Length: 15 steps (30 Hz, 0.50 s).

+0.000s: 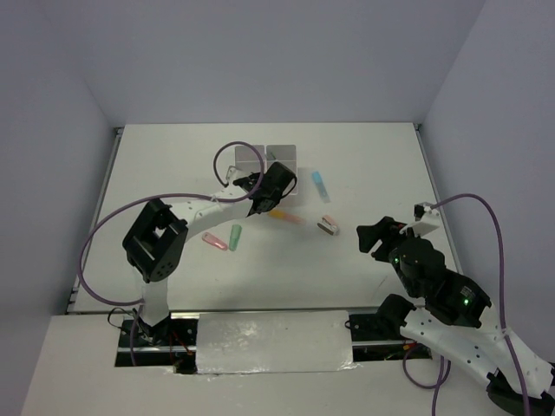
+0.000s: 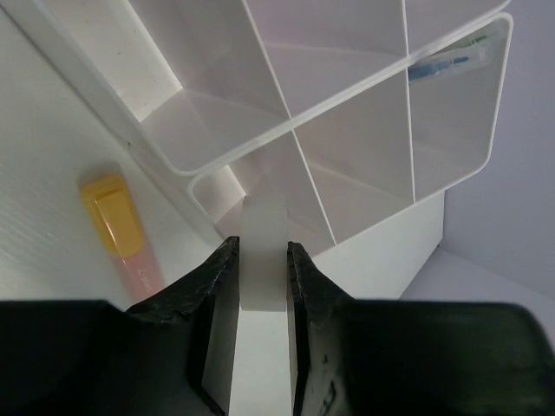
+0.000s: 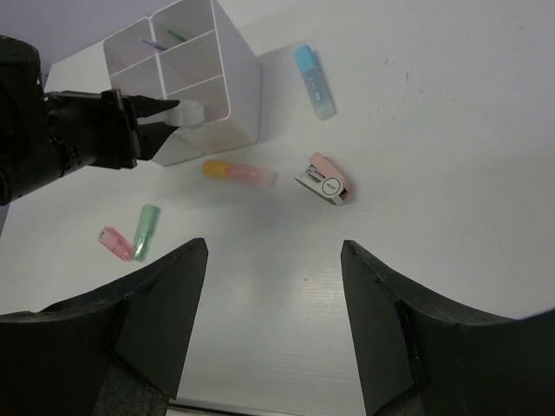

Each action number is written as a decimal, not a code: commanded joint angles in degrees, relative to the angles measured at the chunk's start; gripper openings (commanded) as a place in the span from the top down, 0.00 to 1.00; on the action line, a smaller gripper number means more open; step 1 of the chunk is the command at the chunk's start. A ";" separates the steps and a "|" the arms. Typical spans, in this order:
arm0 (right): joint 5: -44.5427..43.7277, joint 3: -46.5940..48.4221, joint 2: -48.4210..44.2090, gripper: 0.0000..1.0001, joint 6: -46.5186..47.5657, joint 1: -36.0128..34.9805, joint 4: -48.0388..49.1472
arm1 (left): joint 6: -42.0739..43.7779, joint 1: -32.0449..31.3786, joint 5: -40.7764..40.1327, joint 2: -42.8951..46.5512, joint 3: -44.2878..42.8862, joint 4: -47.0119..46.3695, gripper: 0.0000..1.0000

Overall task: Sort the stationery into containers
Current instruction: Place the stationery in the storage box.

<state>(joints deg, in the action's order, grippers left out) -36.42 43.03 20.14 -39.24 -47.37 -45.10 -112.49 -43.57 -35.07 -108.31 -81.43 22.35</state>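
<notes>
My left gripper (image 2: 263,250) is shut on the clear tape ring (image 2: 264,251) and holds it at the near rim of the white containers (image 2: 347,130). In the top view the left gripper (image 1: 250,181) sits against the containers (image 1: 282,156). The right wrist view shows the ring (image 3: 188,111) at the rim of the containers (image 3: 217,95). A blue pen (image 2: 438,68) lies in a far compartment. On the table lie an orange marker (image 1: 284,215), a blue marker (image 1: 322,185), a pink marker (image 1: 214,242) and a green marker (image 1: 235,235). My right gripper (image 3: 273,251) is open and empty above bare table.
A small pink and white dispenser-like item (image 1: 328,226) lies right of the orange marker; it also shows in the right wrist view (image 3: 325,178). Grey walls close in the table on three sides. The left arm's purple cable (image 1: 234,152) loops beside the containers.
</notes>
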 commanded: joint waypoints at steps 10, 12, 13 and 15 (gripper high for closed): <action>-0.23 -0.75 0.78 0.29 2.24 -0.17 3.35 | 1.92 0.68 3.86 -0.15 1.27 -6.44 0.56; -0.14 -0.75 0.78 0.29 2.33 -0.17 3.44 | 2.01 0.68 3.96 -0.23 1.10 -6.09 0.47; -0.05 -0.84 0.78 0.29 2.42 -0.17 3.53 | 2.27 0.77 4.04 -0.41 1.10 -6.00 0.43; 0.04 -0.92 0.69 0.29 2.42 -0.17 3.70 | 2.27 0.68 3.96 -0.32 1.10 -5.65 0.41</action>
<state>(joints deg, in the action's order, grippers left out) -36.18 42.61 20.34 -37.74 -47.37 -44.05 -110.98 -43.16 -31.11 -108.49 -80.44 17.76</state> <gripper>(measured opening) 0.709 0.587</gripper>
